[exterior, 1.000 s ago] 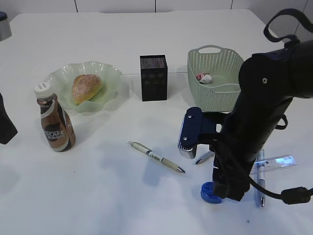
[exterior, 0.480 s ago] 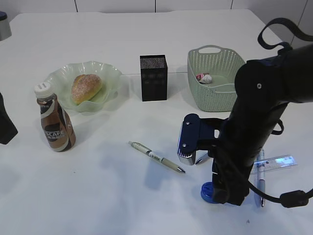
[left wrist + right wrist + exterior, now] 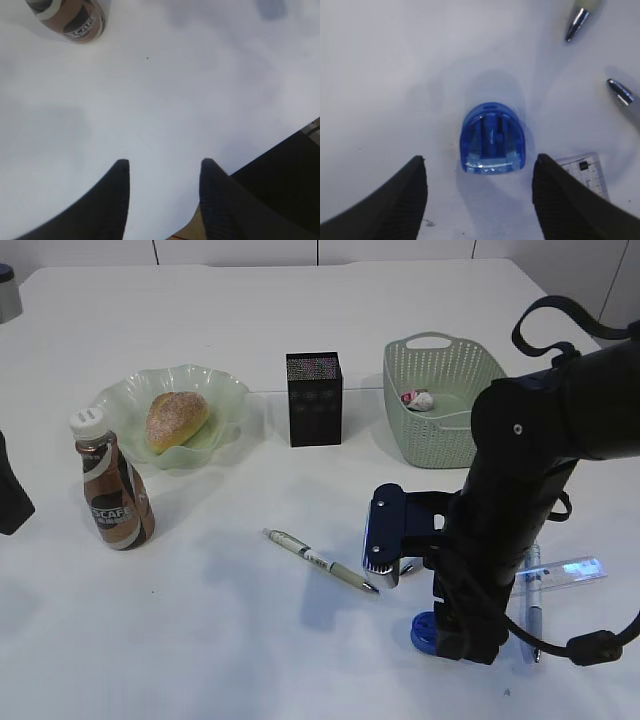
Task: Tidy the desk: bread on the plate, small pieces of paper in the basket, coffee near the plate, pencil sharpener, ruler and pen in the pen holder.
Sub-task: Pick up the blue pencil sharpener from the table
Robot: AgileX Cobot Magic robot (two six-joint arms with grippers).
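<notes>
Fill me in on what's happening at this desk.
The right gripper hangs open over the blue pencil sharpener, jaws either side of it, not gripping. The bread sits on the plate, the coffee beside it. Pens and the ruler lie loose. The left gripper is open and empty.

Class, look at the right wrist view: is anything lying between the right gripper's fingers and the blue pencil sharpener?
Nothing visible does. The pencil sharpener lies on bare desk centred ahead of the open right gripper. The ruler corner sits beside the right finger, and two pen tips lie farther off to that side.
</notes>
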